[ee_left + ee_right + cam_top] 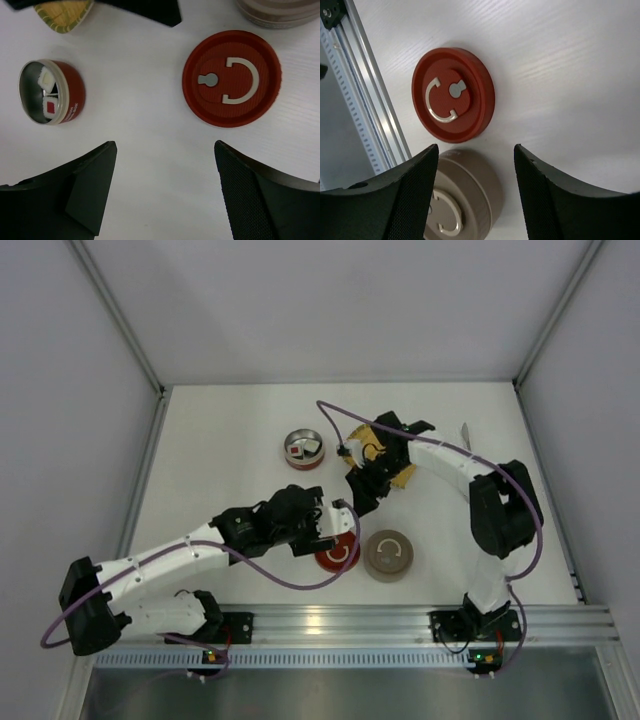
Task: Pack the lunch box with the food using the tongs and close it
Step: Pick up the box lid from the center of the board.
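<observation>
Food (51, 106) is sitting in neither hand. The left hand (162, 147) is hovering open and empty over the white bench (145, 100), with a red lid (232, 77) lying flat just beyond its fingers. The right hand (475, 150) is hanging open too, also empty, above the same lid and a closed tan tin (465, 200) beside it. Farther out, the food — white blocks with red marks — is resting inside an open red tin (72, 95), and a yellow woven tray (62, 10) is lying beyond that.
</observation>
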Motion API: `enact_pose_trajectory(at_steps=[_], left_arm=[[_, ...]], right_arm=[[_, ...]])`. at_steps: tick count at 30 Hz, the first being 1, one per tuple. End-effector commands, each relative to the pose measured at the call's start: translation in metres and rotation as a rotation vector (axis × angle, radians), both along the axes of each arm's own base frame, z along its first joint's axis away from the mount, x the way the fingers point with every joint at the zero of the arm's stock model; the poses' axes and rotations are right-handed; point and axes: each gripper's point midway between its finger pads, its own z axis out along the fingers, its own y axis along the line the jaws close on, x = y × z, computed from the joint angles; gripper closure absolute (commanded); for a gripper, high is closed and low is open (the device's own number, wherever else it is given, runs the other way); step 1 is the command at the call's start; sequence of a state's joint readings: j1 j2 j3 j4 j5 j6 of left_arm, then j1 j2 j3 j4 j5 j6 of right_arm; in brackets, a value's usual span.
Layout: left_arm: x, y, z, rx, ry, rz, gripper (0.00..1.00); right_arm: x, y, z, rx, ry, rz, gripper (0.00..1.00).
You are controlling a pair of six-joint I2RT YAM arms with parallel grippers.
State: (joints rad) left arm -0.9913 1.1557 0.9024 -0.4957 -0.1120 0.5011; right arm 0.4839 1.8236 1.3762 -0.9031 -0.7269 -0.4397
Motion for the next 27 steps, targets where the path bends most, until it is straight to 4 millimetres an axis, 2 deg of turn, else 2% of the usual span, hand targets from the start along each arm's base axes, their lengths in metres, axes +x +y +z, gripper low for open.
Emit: enact_pose_trajectory(at_steps=[1, 7, 9, 15, 20, 21, 23, 27], left_arm=[[-0.019, -0.017, 0.003, -0.032, -0.059, -0.124, 0.16], [-0.023, -0.033, -0.011, 0.010, -0.084, -0.167, 0.17], [-0.022, -0.038, -0.011, 0.007, -0.078, -0.170, 0.17], [-0.030, -0.049, -0.031, 0.035, -0.036, -0.210, 0.20], [-0.041, -0.061, -0.044, 0.084, -0.055, -0.243, 0.22], [-0.041, -0.061, -0.051, 0.106, -0.041, -0.236, 0.22], [-0.040, -0.066, -0.052, 0.114, -0.041, -0.230, 0.22], [-0.039, -0.068, -0.066, 0.162, -0.044, -0.218, 0.22]], right_arm=[[0.016, 0.029, -0.001, 0.021, -0.056, 0.040, 0.39], [0.017, 0.045, -0.024, -0.060, -0.062, 0.093, 0.43], [0.013, 0.050, -0.027, -0.078, -0.068, 0.118, 0.43], [0.001, 0.055, -0.042, -0.121, -0.052, 0.168, 0.43], [-0.005, 0.055, -0.055, -0.145, -0.022, 0.196, 0.43], [-0.006, 0.055, -0.057, -0.149, -0.017, 0.201, 0.43], [-0.007, 0.053, -0.062, -0.167, -0.010, 0.203, 0.45], [-0.009, 0.048, -0.071, -0.194, 0.003, 0.197, 0.50]])
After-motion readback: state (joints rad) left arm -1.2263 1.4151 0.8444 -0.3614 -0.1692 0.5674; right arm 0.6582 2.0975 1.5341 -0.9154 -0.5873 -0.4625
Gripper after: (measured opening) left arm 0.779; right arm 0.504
